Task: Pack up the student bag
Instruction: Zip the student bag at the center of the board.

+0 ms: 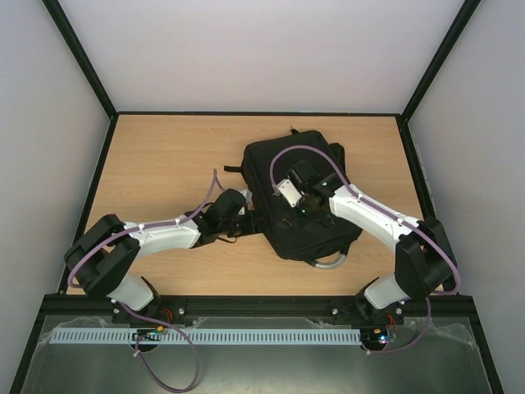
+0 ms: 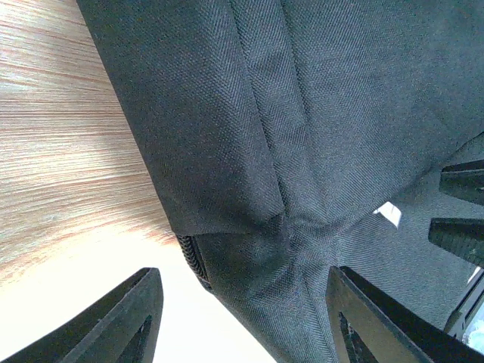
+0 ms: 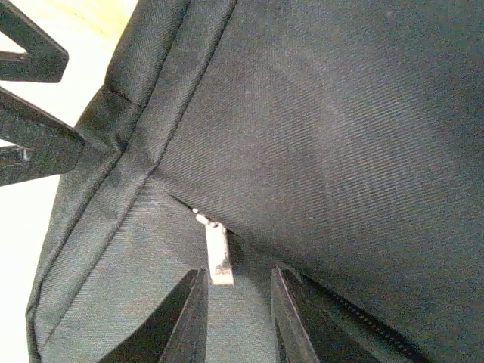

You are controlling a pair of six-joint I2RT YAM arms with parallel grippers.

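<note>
The black student bag (image 1: pixel 299 197) lies flat on the wooden table, its grey loop handle (image 1: pixel 328 263) towards the near edge. My left gripper (image 1: pixel 246 215) is open at the bag's left edge. In the left wrist view its jaws (image 2: pixel 246 306) straddle a corner of the bag (image 2: pixel 302 113) beside a zip end (image 2: pixel 193 261), without pinching it. My right gripper (image 1: pixel 305 195) hovers over the bag's middle. In the right wrist view it (image 3: pixel 238 302) is slightly open, with a small white zip pull (image 3: pixel 218 255) just beyond its tips, not gripped.
The wooden table (image 1: pixel 164 156) has black rails along its sides and white walls around it. The right gripper's fingers (image 2: pixel 461 204) show at the right edge of the left wrist view. The left gripper's fingers (image 3: pixel 34 98) show at the top left of the right wrist view.
</note>
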